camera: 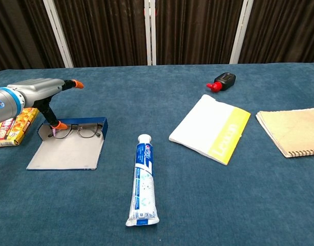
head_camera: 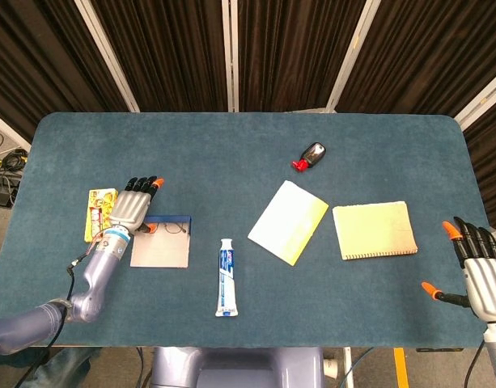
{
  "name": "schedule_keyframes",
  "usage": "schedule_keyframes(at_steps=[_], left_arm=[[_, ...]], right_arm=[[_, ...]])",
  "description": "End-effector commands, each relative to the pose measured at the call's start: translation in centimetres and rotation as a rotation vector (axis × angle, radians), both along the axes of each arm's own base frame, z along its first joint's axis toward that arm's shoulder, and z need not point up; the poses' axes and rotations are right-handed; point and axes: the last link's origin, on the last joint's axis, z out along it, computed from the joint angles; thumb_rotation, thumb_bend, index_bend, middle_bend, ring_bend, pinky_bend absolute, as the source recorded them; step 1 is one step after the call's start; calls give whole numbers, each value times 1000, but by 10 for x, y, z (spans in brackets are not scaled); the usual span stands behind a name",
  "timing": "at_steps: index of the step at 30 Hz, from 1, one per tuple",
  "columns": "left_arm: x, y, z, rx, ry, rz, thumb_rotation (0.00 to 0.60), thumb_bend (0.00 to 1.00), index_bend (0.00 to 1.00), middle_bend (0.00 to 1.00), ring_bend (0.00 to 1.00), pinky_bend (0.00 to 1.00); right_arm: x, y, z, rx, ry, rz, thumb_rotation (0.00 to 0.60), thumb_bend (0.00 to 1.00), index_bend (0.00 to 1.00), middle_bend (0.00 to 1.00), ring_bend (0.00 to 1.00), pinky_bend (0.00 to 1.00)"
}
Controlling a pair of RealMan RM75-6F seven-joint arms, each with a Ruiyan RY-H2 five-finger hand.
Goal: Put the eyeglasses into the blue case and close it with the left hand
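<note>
The blue case [camera: 67, 152] lies open at the table's left, its grey inside facing up and its blue wall [camera: 103, 125] at the far side. In the head view the blue case [head_camera: 161, 250] sits just right of my left hand [head_camera: 133, 207]. The thin-framed eyeglasses [camera: 79, 131] lie inside along that far wall, and they show small in the head view as eyeglasses [head_camera: 170, 229]. My left hand [camera: 36, 94] hovers over the case's left end, fingers stretched out, with its thumb tip touching the glasses' left lens. My right hand [head_camera: 479, 272] hovers open at the table's right front edge.
A yellow snack box [camera: 11, 129] lies left of the case, close under my left arm. A toothpaste tube [camera: 143, 180] lies right of the case. Further right are a white-and-yellow booklet [camera: 211, 127], a tan notebook [camera: 292, 130] and a small red-and-black bottle [camera: 222, 80].
</note>
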Motion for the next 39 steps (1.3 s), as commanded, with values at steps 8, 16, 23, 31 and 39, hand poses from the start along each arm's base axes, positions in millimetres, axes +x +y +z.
schedule_keyframes(at_steps=[8,16,23,31,39], left_arm=[[-8,-29,25,8,-53,-39,600,195,0,0,0,0],[-17,-87,42,-33,-54,-103,600,30,3,0,0,0],[-14,-123,38,-71,-6,-169,600,51,190,0,0,0],[-14,-133,18,-86,23,-170,600,165,286,0,0,0],[-13,-126,-5,-64,9,-155,600,189,309,0,0,0]], right_arm=[[2,3,3,-6,-5,16,600,0,0,0,0,0],[9,7,2,-19,5,81,600,0,0,0,0,0],[10,10,1,-29,6,121,600,0,0,0,0,0],[11,11,3,-27,0,125,600,0,0,0,0,0],[10,10,3,-24,-4,120,600,0,0,0,0,0]])
